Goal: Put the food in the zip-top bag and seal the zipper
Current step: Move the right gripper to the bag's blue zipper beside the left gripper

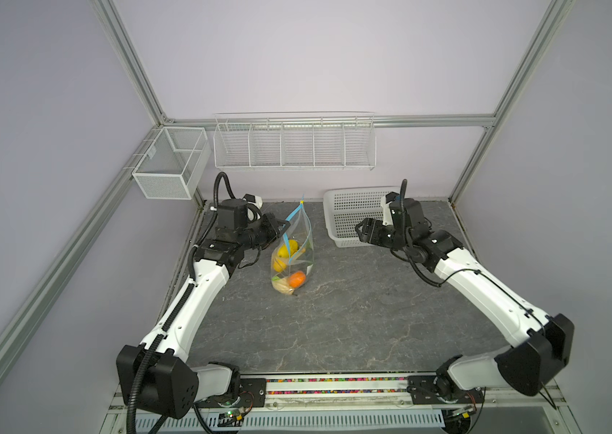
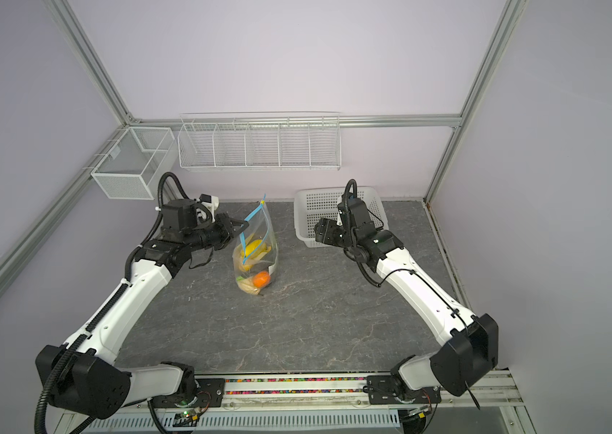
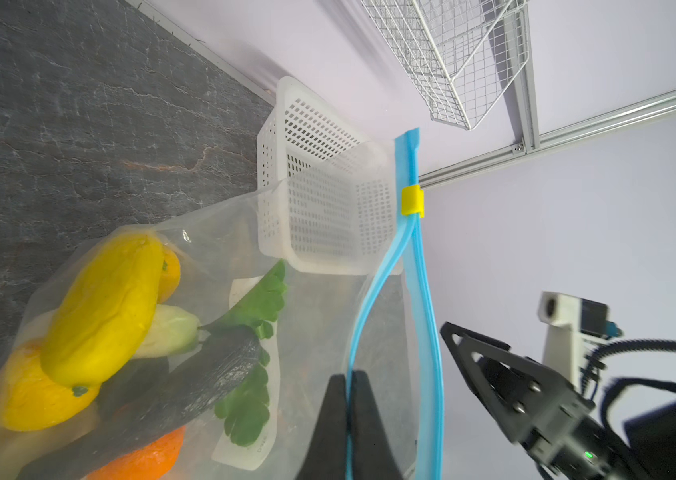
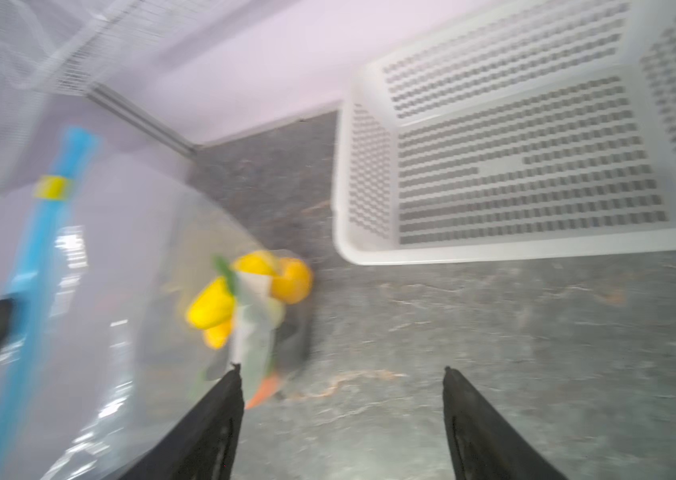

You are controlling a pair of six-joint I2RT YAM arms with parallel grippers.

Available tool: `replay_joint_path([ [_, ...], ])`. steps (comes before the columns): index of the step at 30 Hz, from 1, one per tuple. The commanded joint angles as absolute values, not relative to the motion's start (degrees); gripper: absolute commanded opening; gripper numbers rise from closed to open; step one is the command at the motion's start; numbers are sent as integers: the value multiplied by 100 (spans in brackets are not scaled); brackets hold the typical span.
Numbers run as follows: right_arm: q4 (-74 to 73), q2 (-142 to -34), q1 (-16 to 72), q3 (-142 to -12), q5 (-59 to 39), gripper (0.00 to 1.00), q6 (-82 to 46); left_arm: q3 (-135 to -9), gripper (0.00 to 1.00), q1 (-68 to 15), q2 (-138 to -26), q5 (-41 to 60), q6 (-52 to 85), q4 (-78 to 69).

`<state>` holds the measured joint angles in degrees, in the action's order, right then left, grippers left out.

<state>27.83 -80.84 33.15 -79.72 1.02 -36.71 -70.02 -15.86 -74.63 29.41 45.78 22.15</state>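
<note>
Zip-top bag (image 1: pixel 293 259), clear and crinkly, stands mid-table holding toy food (image 1: pixel 296 279), mouth gaping; left gripper (image 3: pixel 349 376) clamps its blue zipper (image 3: pixel 406 166) edge, right gripper (image 4: pixel 341 368) spread empty near perforated white basket (image 1: pixel 345 225), bare slate-look tabletop (image 1: pixel 338 270) between.

Left arm (image 1: pixel 199 297) and right arm (image 1: pixel 484 289): glossy white shells, black joint housings — ribbed black cable conduit (image 1: pixel 215 189) along each. Left gripper (image 3: pixel 346 378) and right gripper (image 4: pixel 341 370) have black tapered fingers.
</note>
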Motion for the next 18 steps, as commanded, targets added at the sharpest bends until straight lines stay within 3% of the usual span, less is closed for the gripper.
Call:
replay_joint_path([
  [1, 3119, -8261, 3984, -8503, -300, 77, -4258, -7321, 0, -1675, -7342, 2790, 4437, 2445],
  [10, 3225, -9160, 4862, -9731, 634, 69, -3566, -7138, 0, -1854, -7029, 2580, 4390, 2403],
  [18, 4389, -10012, 5138, -10817, 1968, 64, -2966, -7055, 0, -1907, -6977, 2553, 4383, 2294],
])
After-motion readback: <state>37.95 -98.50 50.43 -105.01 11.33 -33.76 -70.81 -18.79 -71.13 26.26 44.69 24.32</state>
